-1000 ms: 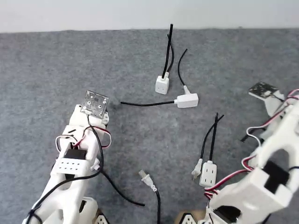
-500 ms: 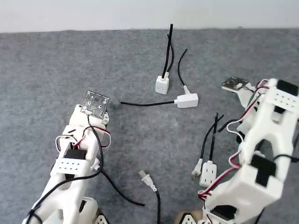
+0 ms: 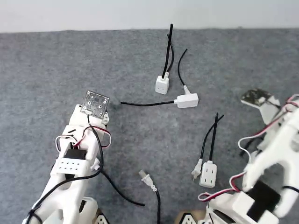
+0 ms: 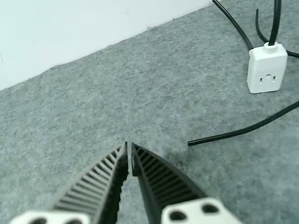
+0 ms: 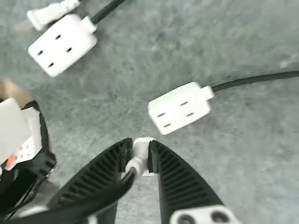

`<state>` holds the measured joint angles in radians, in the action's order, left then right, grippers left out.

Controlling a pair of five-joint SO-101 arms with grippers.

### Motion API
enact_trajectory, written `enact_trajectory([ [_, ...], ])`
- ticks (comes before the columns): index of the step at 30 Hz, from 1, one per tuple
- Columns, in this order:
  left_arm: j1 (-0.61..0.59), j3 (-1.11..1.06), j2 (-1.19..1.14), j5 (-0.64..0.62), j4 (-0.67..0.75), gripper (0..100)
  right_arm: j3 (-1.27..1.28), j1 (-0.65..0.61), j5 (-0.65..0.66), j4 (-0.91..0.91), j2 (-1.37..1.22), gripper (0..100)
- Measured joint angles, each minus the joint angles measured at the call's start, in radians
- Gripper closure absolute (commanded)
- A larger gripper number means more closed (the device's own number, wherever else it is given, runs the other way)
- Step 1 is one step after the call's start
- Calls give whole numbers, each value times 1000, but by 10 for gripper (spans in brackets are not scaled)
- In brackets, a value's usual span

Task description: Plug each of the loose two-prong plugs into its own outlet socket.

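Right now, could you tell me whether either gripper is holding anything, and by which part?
The right gripper pinches a white plug by its body; the left gripper holds nothing.

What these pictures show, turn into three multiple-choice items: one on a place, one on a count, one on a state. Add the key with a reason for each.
1. Where does the bare-pronged loose plug on the black cord lie?
A. On the grey mat, gripped by nothing
B. Pushed into a socket
C. On top of an outlet block

2. How many white outlet blocks lie on the mat in the high view?
A. One
B. Three
C. Six

3. What state is the right hand in?
A. Wide open and empty
B. Shut on a white plug
C. Shut on an outlet block

Key: 1 A, its prongs lie free on the mat. 2 B, there is a cube, a flat one and one near the front edge. 3 B, the right wrist view shows the plug pinched between its fingers.
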<state>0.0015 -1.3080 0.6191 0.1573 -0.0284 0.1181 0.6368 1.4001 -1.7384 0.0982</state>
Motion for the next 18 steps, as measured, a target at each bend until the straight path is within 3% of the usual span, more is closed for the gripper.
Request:
enact_trajectory([
  [18,0,0,0,0,0,987,78,114,28,253,-384,990],
])
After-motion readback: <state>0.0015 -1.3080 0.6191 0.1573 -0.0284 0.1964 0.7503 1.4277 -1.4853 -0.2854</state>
